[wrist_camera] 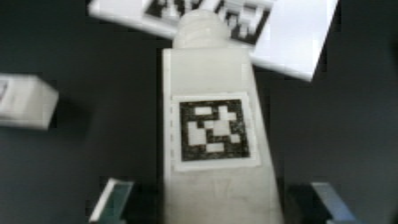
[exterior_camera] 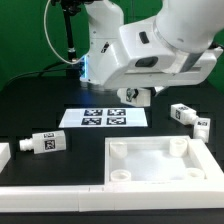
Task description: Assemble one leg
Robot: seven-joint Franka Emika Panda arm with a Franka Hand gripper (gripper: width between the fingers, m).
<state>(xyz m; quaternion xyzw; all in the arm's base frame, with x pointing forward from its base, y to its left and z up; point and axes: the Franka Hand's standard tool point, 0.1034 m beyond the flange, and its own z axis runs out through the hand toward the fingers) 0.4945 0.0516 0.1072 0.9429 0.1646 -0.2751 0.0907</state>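
Note:
In the wrist view a white leg with a black-and-white tag on its upper face lies lengthwise between my gripper's fingers. My gripper is closed on the leg. The leg's far end reaches over the marker board. In the exterior view my gripper hangs low over the far right edge of the marker board, and this leg shows under it. The white tray lies at the front.
Another leg lies at the exterior view's left. Two more legs lie at the right, and one of them also shows in the wrist view. A white rail runs along the front edge.

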